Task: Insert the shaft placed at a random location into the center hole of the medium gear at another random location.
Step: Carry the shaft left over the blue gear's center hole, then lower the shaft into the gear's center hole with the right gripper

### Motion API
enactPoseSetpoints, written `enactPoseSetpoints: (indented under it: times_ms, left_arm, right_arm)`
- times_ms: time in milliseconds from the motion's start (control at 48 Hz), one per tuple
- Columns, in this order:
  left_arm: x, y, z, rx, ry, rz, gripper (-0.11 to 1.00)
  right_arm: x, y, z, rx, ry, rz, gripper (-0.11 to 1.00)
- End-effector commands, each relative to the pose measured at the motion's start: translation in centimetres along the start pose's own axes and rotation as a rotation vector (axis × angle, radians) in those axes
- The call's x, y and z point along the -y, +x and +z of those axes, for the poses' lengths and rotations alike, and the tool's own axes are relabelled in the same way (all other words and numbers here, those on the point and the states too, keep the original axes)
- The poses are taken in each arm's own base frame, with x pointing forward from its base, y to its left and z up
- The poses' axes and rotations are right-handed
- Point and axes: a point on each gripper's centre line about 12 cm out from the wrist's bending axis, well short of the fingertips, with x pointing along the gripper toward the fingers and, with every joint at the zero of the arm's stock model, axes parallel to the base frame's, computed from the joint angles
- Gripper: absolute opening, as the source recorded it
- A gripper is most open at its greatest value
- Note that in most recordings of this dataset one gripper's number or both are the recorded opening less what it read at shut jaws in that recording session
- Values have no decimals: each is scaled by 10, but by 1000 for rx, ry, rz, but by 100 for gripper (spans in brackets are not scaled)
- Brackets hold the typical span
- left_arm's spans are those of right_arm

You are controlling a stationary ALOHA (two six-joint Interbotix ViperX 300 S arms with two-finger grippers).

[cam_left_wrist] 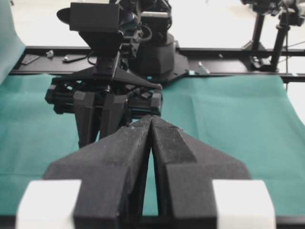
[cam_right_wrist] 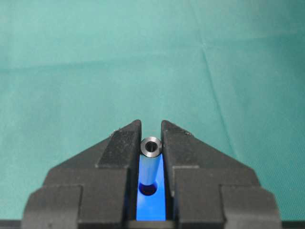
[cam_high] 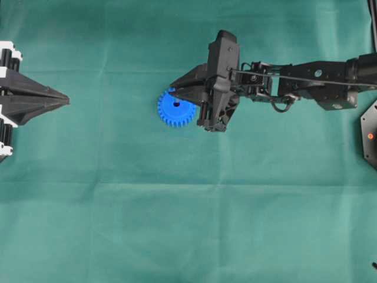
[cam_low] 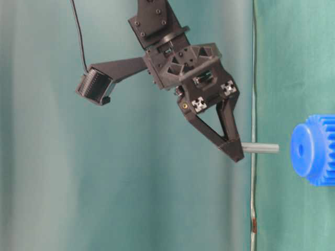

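The shaft (cam_right_wrist: 151,160) is pinched between the two black fingers of the right gripper (cam_right_wrist: 151,143), which is closed snugly on it; from the wrist camera you look down its hollow silver end, with its body running down toward the blue below. In the table-level view the shaft (cam_low: 260,148) sticks out of the fingertips toward 3 o'clock, its free end pointing at the medium gear (cam_low: 315,150) and stopping short of it, a clear gap between pin and blue face. The center hole (cam_low: 300,150) sits roughly level with the pin, though from that angle I can't say whether the two are truly in line. From overhead the medium gear (cam_high: 176,108) lies flat on the green cloth (cam_high: 188,224) a little above the middle, with the right gripper (cam_high: 174,88) hovering at its 12 o'clock edge and the arm stretching away toward 3 o'clock; the center hole (cam_high: 177,104) shows as a dark dot just under the fingertips. Far off at 9 o'clock the left gripper (cam_high: 66,101) rests with its fingers pressed together and nothing between them (cam_left_wrist: 151,119).
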Motion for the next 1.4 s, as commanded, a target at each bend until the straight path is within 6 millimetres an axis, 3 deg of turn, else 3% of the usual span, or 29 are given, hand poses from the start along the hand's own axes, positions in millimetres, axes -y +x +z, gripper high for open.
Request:
enactPoseSetpoints:
  times_ms: [0,354,917,1376]
  left_arm:
    - [0,2,8,20,1,-1,0]
    - [0,3,8,17,0,0,0]
    - [0,3,8,17,3,-1,0]
    - [0,2,7,12,3,-1,0]
  right_arm:
    - [0,0,18,55,-14,0,14]
    - [2,1,18,68,-13,-3,14]
    - [2,18,-6,23,-9,-6,14]
    - [4,19,-10,17,-5,-11,14]
